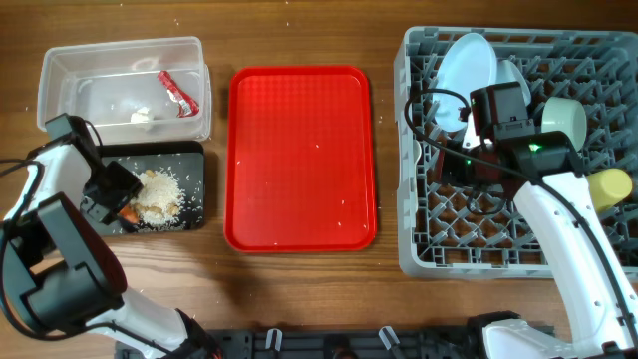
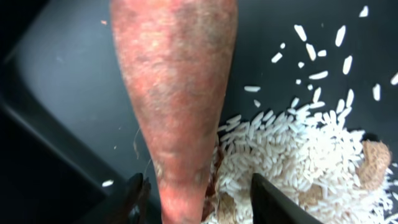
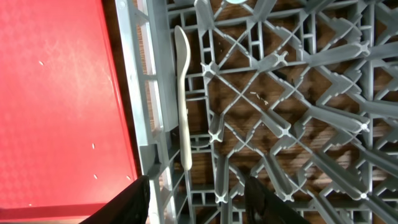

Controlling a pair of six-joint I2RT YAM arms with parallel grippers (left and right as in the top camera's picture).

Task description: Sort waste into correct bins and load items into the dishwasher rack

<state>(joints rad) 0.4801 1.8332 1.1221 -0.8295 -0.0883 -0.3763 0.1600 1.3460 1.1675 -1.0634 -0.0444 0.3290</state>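
left of the red tray (image 1: 299,160), wide left fingers (image 2: 138,198) are straddling the carrot (image 2: 174,93); right of it, wide right fingers (image 3: 264,202) are overhanging the rack (image 3: 280,124).

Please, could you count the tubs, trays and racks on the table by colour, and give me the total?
Clear: 1 (clear rectangular plastic tub)
Black: 1 (black rectangular tray)
Red: 1 (flat red plastic tray)
Grey: 1 (grey plastic dishwasher rack)
Total: 4
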